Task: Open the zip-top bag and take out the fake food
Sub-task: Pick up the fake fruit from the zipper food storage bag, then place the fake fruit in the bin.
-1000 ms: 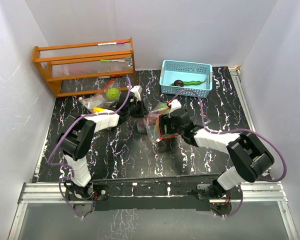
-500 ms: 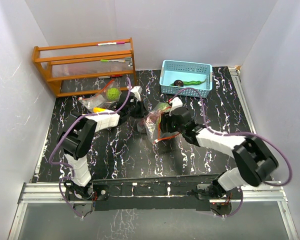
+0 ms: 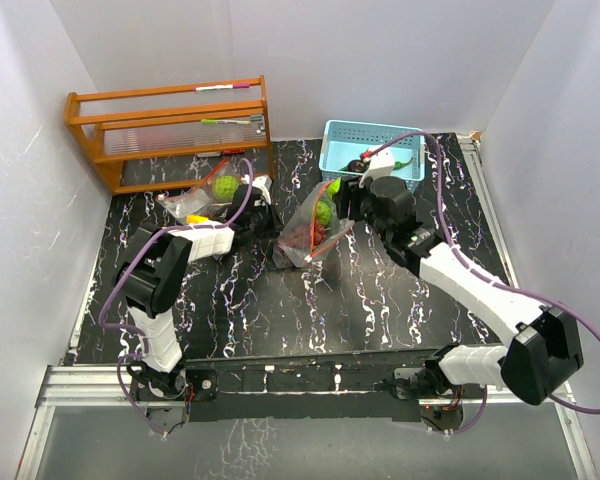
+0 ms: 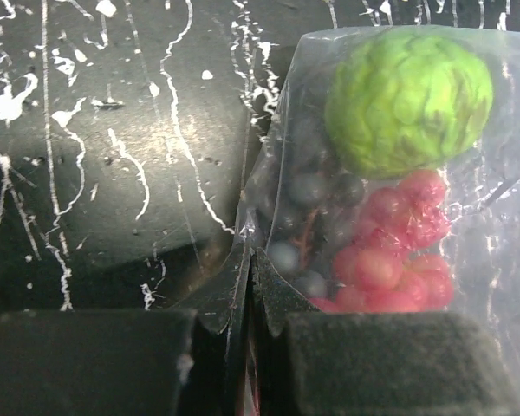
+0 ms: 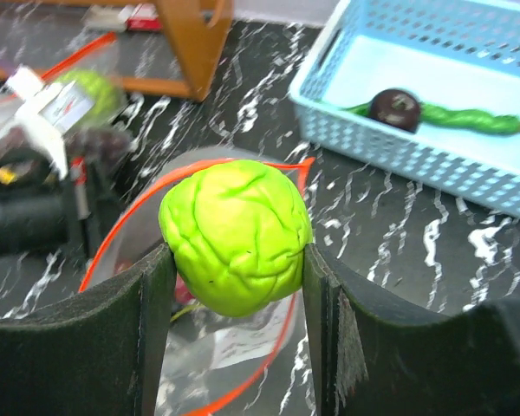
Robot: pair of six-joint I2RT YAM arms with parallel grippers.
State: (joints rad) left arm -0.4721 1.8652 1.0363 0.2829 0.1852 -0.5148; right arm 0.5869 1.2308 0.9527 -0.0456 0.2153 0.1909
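Right wrist view: right gripper (image 5: 238, 260) pinches a bumpy lime-green ball (image 5: 236, 234) above the zip-top bag (image 5: 243, 347), whose mouth gapes. The light-blue basket (image 5: 416, 160) beyond holds a dark round piece (image 5: 394, 108) and a long green vegetable (image 5: 468, 119).

Left wrist view: left gripper (image 4: 250, 264), jaws pressed together, nips a fold of the bag. Another green ball (image 4: 407, 100), dark grapes (image 4: 303, 195) and red berries (image 4: 390, 251) sit inside.

Top view: the bag lies mid-table, near the basket.

Removal looks under way. The next move likely needs a carry clear of the bag, then a release.
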